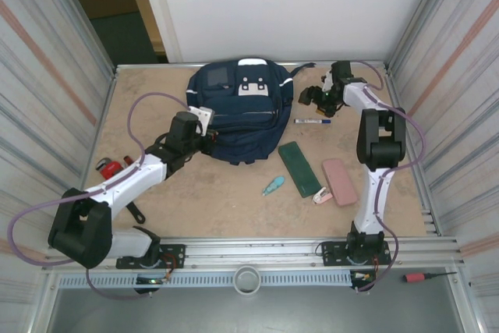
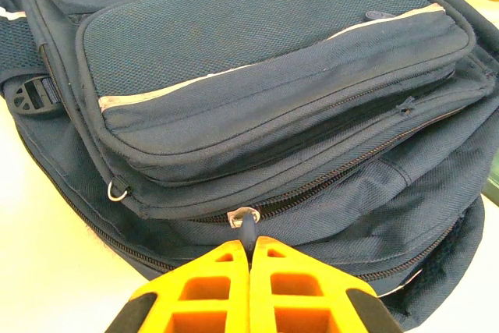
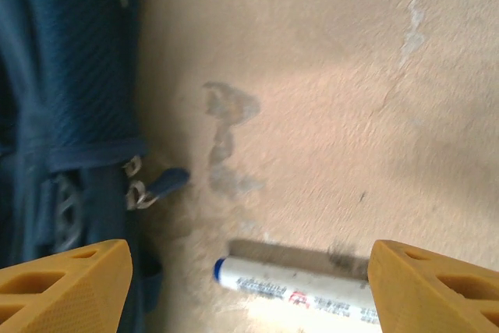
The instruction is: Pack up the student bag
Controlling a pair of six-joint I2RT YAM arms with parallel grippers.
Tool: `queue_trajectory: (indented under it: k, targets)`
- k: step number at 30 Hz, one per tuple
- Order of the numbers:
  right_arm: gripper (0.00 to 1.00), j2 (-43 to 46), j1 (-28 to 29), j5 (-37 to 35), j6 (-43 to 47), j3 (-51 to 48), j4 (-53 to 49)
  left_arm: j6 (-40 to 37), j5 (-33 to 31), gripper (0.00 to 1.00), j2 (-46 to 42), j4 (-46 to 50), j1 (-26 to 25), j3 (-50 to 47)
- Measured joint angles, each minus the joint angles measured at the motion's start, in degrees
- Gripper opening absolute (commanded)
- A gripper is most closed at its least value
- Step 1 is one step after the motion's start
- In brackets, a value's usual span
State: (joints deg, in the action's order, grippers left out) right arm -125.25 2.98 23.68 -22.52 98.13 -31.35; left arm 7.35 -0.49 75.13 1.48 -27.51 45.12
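the student bag (image 1: 238, 118) lies at the far middle of the table. the left gripper (image 2: 249, 249) is the nearer one, pinched shut on its zipper pull (image 2: 246, 228). the right gripper (image 3: 249, 282) hangs wide over a pen (image 3: 312, 292), with the bag just to its left.

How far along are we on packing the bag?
Early. Done: nothing looks packed; one zip on the student bag looks open. In hand: the left gripper is shut on a zipper pull, and the right gripper hangs open over the white marker. Left: load the marker, green pencil case, pink case and teal item lying on the table.
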Motion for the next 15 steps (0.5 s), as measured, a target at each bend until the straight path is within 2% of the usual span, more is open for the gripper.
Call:
queue_trajectory:
  k: [4,9,12,15]
  targets:
    - [0.76,-4.11,0.0,-1.55,2.14,4.52,-3.8,0.0,-0.02,0.0,0.2,0.0,0.0,0.0]
    - [0.72,-4.85,0.28,-3.1,5.07,4.85,-8.2,-0.02,-0.02,0.0,0.42,-0.02,0.0,0.0]
    - [0.67,-3.61,0.94,-4.22,6.49,2.86,-8.15,-0.02,-0.02,0.0,0.57,-0.04,0.0,0.0]
    - [0.57,-0.98,2.25,-5.22,7.02,-1.29,-8.66,-0.02,-0.02,0.0,0.83,-0.04,0.0,0.0]
